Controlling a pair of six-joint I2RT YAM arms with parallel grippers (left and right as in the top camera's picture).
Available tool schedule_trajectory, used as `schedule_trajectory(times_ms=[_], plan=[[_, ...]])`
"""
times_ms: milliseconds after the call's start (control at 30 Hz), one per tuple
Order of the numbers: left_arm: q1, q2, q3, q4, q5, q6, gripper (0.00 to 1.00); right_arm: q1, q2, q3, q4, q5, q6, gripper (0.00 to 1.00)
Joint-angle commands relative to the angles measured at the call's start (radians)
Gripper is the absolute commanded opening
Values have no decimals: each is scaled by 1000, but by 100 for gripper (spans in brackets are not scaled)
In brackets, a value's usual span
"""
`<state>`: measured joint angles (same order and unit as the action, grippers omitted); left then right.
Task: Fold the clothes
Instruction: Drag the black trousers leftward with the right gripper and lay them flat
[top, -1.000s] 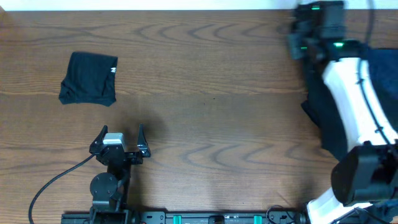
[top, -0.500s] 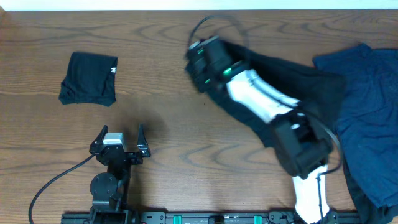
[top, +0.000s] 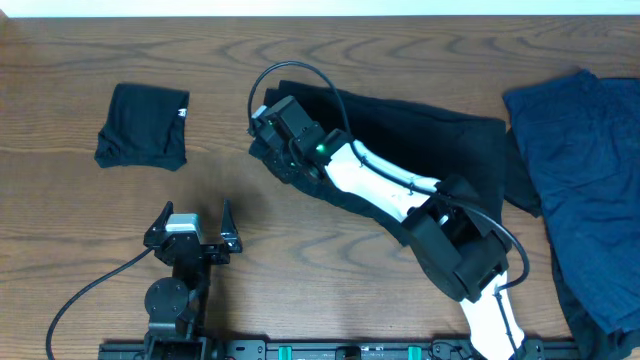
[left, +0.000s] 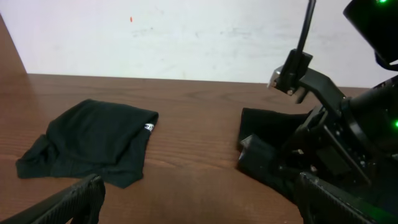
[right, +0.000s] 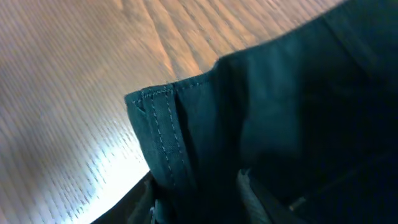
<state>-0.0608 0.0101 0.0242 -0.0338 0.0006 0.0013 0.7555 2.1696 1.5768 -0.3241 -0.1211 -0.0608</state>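
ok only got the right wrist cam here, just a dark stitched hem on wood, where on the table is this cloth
observer: that black garment lies stretched out from the middle of the table toward its right side.
operator: anything over on the left side
observer: yes, a smaller black garment lies in a compact bundle at the far left, well apart from yours, with a small white tag showing at its corner.
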Motion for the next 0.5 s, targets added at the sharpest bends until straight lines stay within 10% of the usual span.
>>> schedule_trajectory(times_ms=[0, 467], plan=[[-3, -6, -20, -37, -9, 13, 98, -40, -107, 14, -11, -34, 16, 41], [-3, -6, -20, -37, -9, 13, 98, -317, -326, 14, -408, -36, 3, 54]])
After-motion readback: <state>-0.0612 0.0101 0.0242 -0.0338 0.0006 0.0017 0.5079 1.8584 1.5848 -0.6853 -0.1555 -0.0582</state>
